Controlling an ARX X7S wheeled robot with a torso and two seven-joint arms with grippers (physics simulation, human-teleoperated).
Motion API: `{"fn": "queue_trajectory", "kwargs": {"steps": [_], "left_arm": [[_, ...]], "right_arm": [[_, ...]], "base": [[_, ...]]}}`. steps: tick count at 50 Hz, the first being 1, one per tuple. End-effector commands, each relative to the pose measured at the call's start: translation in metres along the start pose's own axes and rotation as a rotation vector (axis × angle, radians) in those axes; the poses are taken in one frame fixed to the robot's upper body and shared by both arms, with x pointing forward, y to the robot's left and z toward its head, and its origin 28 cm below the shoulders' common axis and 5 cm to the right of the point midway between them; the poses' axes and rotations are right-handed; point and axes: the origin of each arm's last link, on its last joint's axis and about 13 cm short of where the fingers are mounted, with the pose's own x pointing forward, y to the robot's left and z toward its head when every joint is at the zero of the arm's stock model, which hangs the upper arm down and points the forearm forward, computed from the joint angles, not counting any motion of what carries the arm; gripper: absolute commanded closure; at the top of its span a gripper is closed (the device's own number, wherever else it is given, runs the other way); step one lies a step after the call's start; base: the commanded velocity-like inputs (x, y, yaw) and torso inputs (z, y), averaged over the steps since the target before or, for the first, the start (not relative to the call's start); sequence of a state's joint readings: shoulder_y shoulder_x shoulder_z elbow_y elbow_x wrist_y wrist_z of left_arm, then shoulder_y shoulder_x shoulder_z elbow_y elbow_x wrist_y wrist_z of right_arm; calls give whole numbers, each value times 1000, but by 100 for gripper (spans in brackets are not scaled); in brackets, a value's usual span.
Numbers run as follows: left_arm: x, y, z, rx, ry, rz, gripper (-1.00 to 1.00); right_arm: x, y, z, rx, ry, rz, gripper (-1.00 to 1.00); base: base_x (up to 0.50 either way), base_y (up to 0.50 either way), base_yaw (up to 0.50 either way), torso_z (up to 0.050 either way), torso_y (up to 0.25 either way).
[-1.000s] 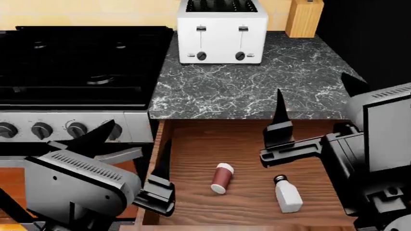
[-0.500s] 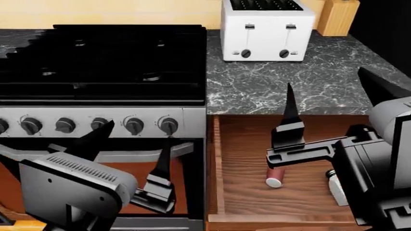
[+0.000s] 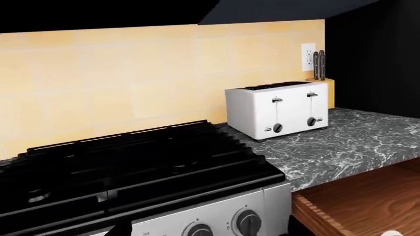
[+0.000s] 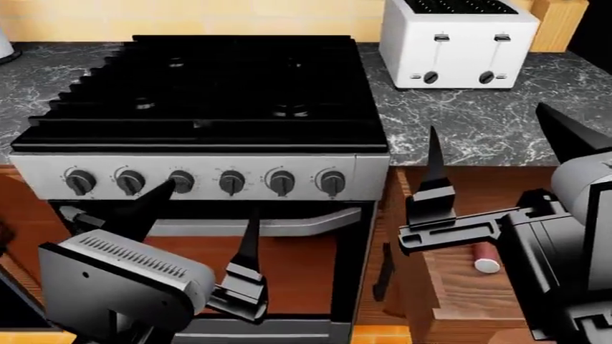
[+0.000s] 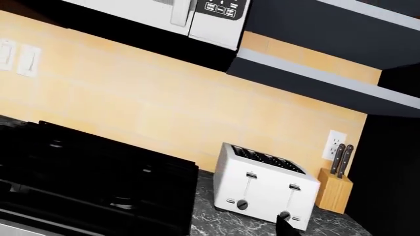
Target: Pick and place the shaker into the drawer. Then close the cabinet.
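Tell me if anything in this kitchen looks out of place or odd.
Only small things. The drawer beside the stove stands pulled out, and a red-brown shaker lies on its side in it instead of standing. The toaster and knife block on the counter look in order.

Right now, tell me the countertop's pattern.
The countertop is dark grey stone with white marble veining, clearest in the head view.
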State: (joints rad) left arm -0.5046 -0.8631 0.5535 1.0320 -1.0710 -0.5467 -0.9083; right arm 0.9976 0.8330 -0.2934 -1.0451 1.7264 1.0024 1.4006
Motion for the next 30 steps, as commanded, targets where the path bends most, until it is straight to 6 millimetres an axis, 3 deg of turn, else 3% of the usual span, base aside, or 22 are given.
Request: {"fn": "queue_trajectory", "kwargs": {"steps": [1,30], "left_arm": [[-1,-2,-1,1,-3,-7,-100],[-5,-2,-7,-4,8,-12,-100]], "right_arm": [[-1,0,-1,-5,1,-2,-100],[-2,4,-3,-24,-12,7,-100]], "base": [[-2,500,0,0,0],[-3,500,0,0,0]]}}
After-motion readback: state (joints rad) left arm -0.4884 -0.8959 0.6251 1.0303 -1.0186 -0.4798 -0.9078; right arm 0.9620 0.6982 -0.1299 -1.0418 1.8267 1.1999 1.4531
